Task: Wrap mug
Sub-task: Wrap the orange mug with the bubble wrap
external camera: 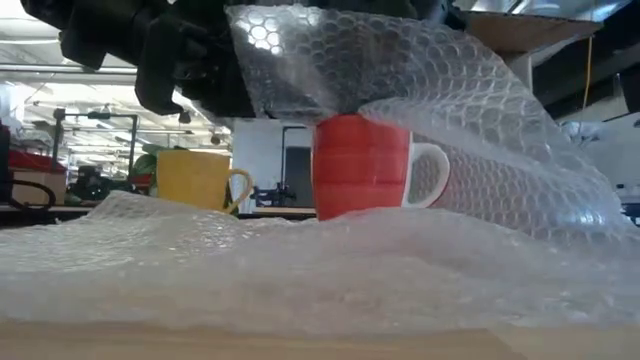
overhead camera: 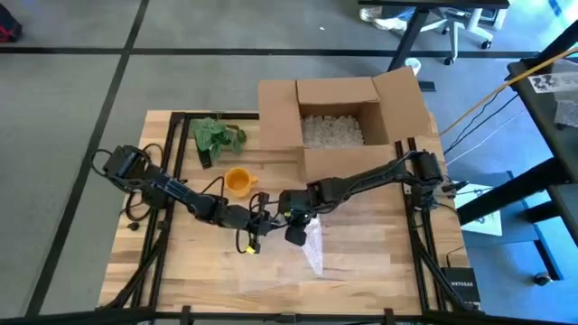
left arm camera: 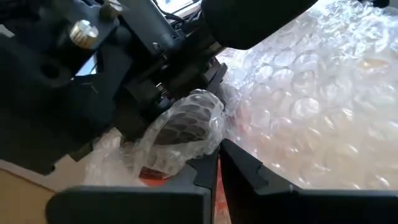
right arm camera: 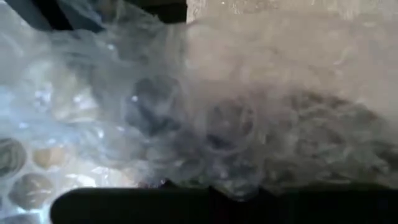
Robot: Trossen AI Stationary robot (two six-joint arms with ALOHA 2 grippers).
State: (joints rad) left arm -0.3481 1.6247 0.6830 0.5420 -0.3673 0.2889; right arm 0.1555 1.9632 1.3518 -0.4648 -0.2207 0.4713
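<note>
My wooden bench point(overhead camera: 181, 271) carries an open cardboard box point(overhead camera: 343, 122) of white packing peanuts at its far edge. A green leafy bundle point(overhead camera: 217, 137) lies beside the box, with a yellow mug point(overhead camera: 237, 181) near it. A sheet of bubble wrap point(overhead camera: 312, 248) spreads over the front of the bench, and a red mug point(external camera: 362, 166) stands on it.

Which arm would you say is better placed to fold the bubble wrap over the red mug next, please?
Probably the left. The left gripper sits directly at the bubble wrap, which is already lifted over the red mug. The right gripper is alongside, pinching a bunched edge, so it seems better suited to holding.
</note>
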